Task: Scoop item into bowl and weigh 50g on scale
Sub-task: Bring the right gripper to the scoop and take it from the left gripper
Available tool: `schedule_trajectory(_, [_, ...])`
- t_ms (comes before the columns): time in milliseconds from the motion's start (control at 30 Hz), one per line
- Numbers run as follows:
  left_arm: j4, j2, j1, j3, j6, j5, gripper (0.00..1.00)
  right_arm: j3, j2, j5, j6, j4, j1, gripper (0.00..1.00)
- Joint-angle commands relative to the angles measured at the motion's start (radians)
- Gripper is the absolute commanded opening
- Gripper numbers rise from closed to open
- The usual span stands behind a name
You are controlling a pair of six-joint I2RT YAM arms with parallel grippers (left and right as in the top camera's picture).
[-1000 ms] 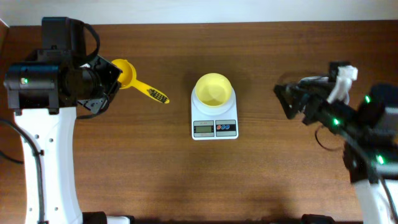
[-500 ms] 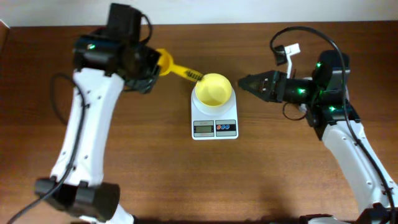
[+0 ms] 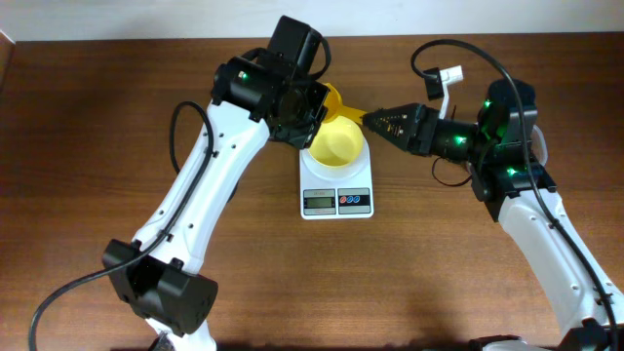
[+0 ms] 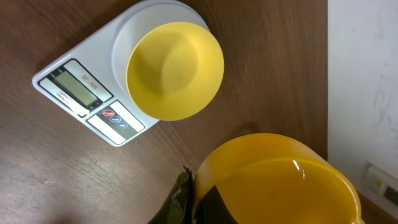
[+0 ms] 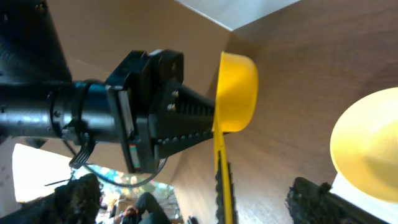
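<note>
Scale: a white rounded-rectangular digital kitchen scale is being shown at the middle of a brown wooden table; its grey display and red and blue buttons are being turned toward the robot
Bowl: a small round pale-yellow plastic bowl is being carried on the scale's round platform; it is smooth and glossy, and is being seen empty from the left wrist view
Beans: no dark reddish-brown beans are being shown in any view
Scoop: a yellow long-handled plastic scoop is being held in the air just behind the bowl's far rim; whether its cup is holding anything cannot be told
Left gripper: the black left gripper is being pinched onto the rim of the scoop's cup
Right gripper: the right gripper is being held with fingers spread at the handle's free end; the ridged handle is being seen between them; contact cannot be told
Key relation: the handle's long axis is being pointed from the left gripper straight toward the right gripper, which is the nearer to its free end; the bowl is lying just below and robot-ward of the cup
Likely step: a handover of the scoop appears to be being set up; the thin handle is probably needing a square, centred pinch
</note>
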Motion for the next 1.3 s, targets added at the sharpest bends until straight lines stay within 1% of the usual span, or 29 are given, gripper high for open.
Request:
schedule_trajectory(0, [0.002,0.006,-0.018,-0.002,-0.048,0.003,0.0,0.013,-0.003,0.064,0.002,0.003,0.004,0.9])
schedule_trajectory(100, [0.002,0.006,-0.044,-0.002,-0.082,-0.001,0.0,0.013,-0.003,0.082,0.002,0.003,0.004,0.76])
schedule_trajectory(133, [0.002,0.006,-0.05,-0.002,-0.095,0.0,0.0,0.013,-0.003,0.088,0.002,0.0,0.004,0.74])
schedule_trajectory(200, [0.002,0.006,-0.063,-0.002,-0.116,-0.001,0.0,0.013,-0.003,0.09,0.002,0.0,0.004,0.74])
schedule_trajectory(300, [0.002,0.006,-0.082,-0.002,-0.12,-0.001,0.0,0.013,-0.003,0.1,0.001,0.0,0.004,0.64])
schedule_trajectory(333, [0.002,0.006,-0.085,-0.002,-0.12,-0.001,0.0,0.013,-0.003,0.101,0.001,0.0,0.004,0.58])
schedule_trajectory(367, [0.002,0.006,-0.087,-0.002,-0.12,-0.001,0.0,0.013,-0.003,0.101,0.001,0.0,0.004,0.49])
schedule_trajectory(400, [0.002,0.006,-0.087,-0.002,-0.12,-0.001,0.0,0.013,-0.003,0.101,0.001,-0.001,0.004,0.36])
schedule_trajectory(433, [0.002,0.006,-0.087,-0.002,-0.12,-0.001,0.0,0.013,-0.003,0.101,0.002,-0.004,0.005,0.3])
schedule_trajectory(500, [0.002,0.006,-0.087,-0.002,-0.12,0.0,0.0,0.013,-0.003,0.101,0.001,-0.016,0.005,0.21])
schedule_trajectory(567, [0.002,0.006,-0.092,-0.002,-0.12,0.0,0.0,0.013,-0.003,0.101,0.001,-0.027,0.005,0.04])
schedule_trajectory(767, [0.01,0.006,-0.102,-0.002,-0.12,-0.001,0.0,0.013,-0.003,0.097,0.001,-0.042,0.005,0.04])
schedule_trajectory(800, [0.014,0.006,-0.102,-0.002,-0.119,-0.001,0.0,0.013,-0.003,0.09,-0.003,-0.042,0.005,0.11])
schedule_trajectory(833, [0.015,0.006,-0.102,-0.002,-0.119,-0.001,0.0,0.013,-0.003,0.089,-0.003,-0.042,0.005,0.27])
schedule_trajectory(867, [0.018,0.006,-0.102,-0.002,-0.12,-0.001,0.0,0.013,-0.003,0.085,-0.006,-0.042,0.005,0.31])
schedule_trajectory(967, [0.021,0.006,-0.102,-0.002,-0.12,-0.001,0.0,0.013,-0.003,0.077,-0.01,-0.042,0.005,0.35])
schedule_trajectory(1100, [0.024,0.006,-0.11,-0.002,-0.12,-0.001,0.0,0.013,-0.003,0.074,-0.01,-0.042,0.005,0.34])
schedule_trajectory(1133, [0.029,0.006,-0.114,-0.002,-0.12,-0.001,0.0,0.013,-0.003,0.07,-0.01,-0.043,0.005,0.22])
schedule_trajectory(1167, [0.032,0.006,-0.117,-0.002,-0.12,-0.001,0.0,0.013,-0.003,0.066,-0.01,-0.043,0.005,0.14])
schedule_trajectory(1233, [0.041,0.006,-0.127,-0.002,-0.12,-0.001,0.0,0.012,-0.003,0.066,-0.01,-0.05,0.006,0.04])
schedule_trajectory(1267, [0.046,0.006,-0.131,-0.002,-0.12,-0.001,0.0,0.012,-0.003,0.063,-0.01,-0.051,0.007,0.04])
